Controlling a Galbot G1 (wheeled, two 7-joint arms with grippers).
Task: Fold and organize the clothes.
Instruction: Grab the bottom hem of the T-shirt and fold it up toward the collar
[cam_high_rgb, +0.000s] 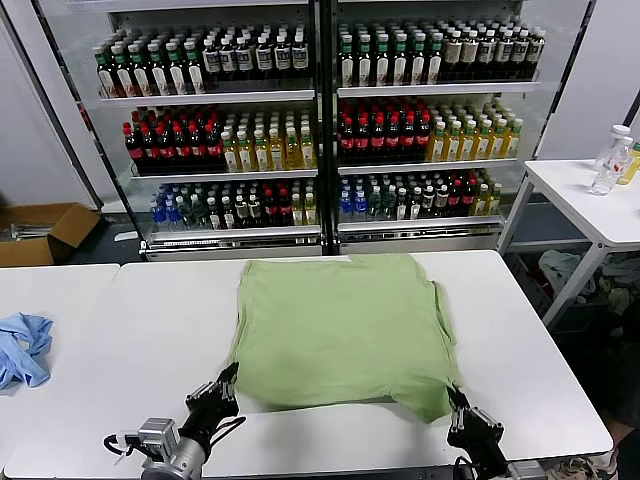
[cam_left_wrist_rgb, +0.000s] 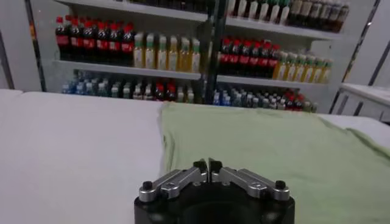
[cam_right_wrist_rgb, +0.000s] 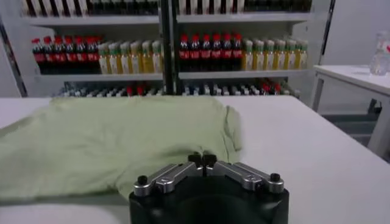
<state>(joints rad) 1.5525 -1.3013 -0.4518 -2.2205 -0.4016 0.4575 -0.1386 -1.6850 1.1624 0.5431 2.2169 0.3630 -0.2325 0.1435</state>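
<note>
The light green polo shirt (cam_high_rgb: 340, 330) lies spread flat on the white table (cam_high_rgb: 150, 330). Its collar, buttons and checkered print do not show. My left gripper (cam_high_rgb: 228, 376) is shut and empty at the shirt's near left corner, its tips at the hem. In the left wrist view the gripper (cam_left_wrist_rgb: 208, 165) points along the shirt's (cam_left_wrist_rgb: 262, 146) left edge. My right gripper (cam_high_rgb: 456, 396) is shut on the shirt's near right corner. In the right wrist view the gripper (cam_right_wrist_rgb: 202, 160) sits at the shirt's (cam_right_wrist_rgb: 109, 134) near right corner.
A light blue cloth (cam_high_rgb: 22, 346) lies on the table's far left. A drinks fridge (cam_high_rgb: 320, 120) full of bottles stands behind the table. A cardboard box (cam_high_rgb: 40, 232) is on the floor at left. A side table (cam_high_rgb: 590, 200) with a bottle (cam_high_rgb: 611, 160) stands at right.
</note>
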